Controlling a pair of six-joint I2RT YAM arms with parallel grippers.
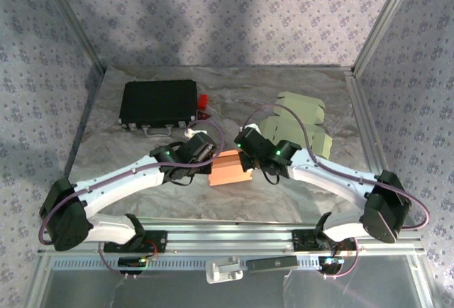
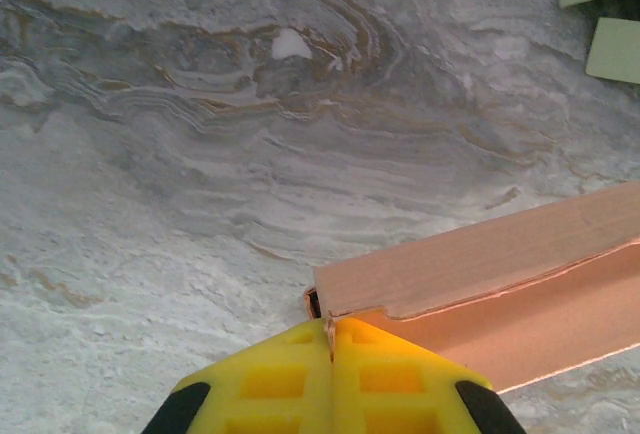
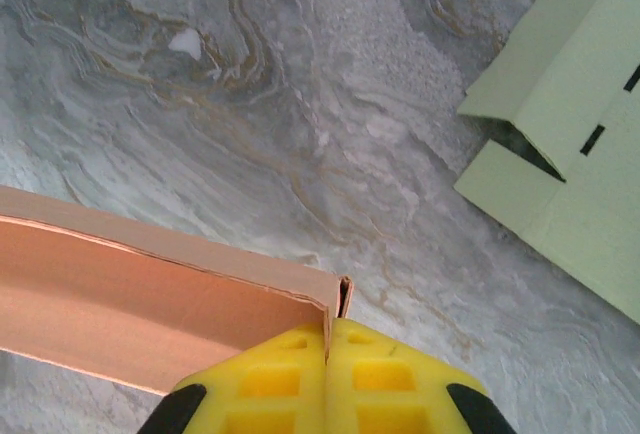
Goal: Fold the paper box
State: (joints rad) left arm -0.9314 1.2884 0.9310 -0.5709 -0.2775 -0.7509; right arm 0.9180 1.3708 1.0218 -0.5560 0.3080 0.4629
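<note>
The orange paper box (image 1: 230, 169) is held up above the table's middle, between the two arms. My left gripper (image 1: 211, 157) is shut on the thin edge of its left end wall. In the left wrist view the yellow fingers (image 2: 290, 379) pinch that wall beside the box's folded-over side (image 2: 470, 264). My right gripper (image 1: 250, 157) is shut on the right end wall. The right wrist view shows its yellow fingers (image 3: 390, 379) clamping the corner of the box (image 3: 150, 299), whose open inside faces the camera.
A black case (image 1: 158, 103) stands at the back left with a small red piece (image 1: 203, 101) beside it. Flat pale green box blanks (image 1: 301, 120) lie at the back right, also in the right wrist view (image 3: 570, 154). Metal frame posts border the marbled table (image 1: 120, 152).
</note>
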